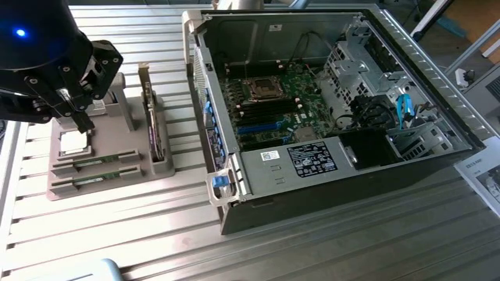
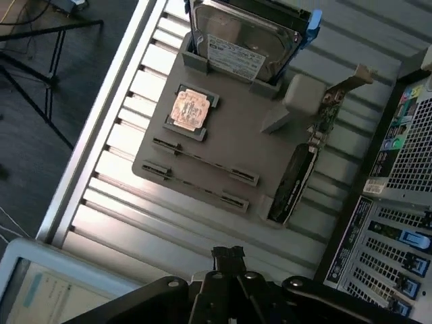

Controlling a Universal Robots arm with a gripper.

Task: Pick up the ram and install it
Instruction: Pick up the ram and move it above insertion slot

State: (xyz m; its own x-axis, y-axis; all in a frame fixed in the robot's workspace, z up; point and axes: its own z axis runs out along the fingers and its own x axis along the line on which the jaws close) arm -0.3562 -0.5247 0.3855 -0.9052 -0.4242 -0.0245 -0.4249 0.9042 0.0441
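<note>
Claw: gripper (image 1: 83,124) in the upper left of the exterior view, black fingers pointing down, clenched tight w/ nothing between them.
Claw position: tips hang over the back part of the gray parts tray (image 1: 117,146), just above the CPU chip (image 1: 74,143) in the picture. Really they're well above it.
RAM: RAM stick (image 1: 100,160) lies edge-up in a tray slot at the tray's front, lower left of the exterior view, just below the CPU chip. Not in the claw.
2nd RAM: second RAM stick (image 1: 98,178) sits in the next slot, parallel, nearest the tray's front edge.
Other tray parts: expansion card (image 1: 154,132) stands upright on the tray's side toward the PC, metal bracket at the top. Hard drive (image 2: 243,40) stands on edge at the tray's far end (label side faces the wrist cam).
PC: open desktop case (image 1: 437,76) fills the center and the exterior view's right, side panel off.
Mobo: motherboard (image 1: 273,126) lies flat inside, CPU socket (image 1: 262,88) toward the top, dark DIMM slots (image 1: 270,108) just below it.
PSU: power supply (image 1: 312,158) w/ a white-and-black label along the case's near edge.
Cables: blue SATA cable (image 1: 404,108) by the drive bays, right of center.
Surface: slatted aluminium table (image 1: 328,246) under tray and case, which stand just beside each other.
</note>
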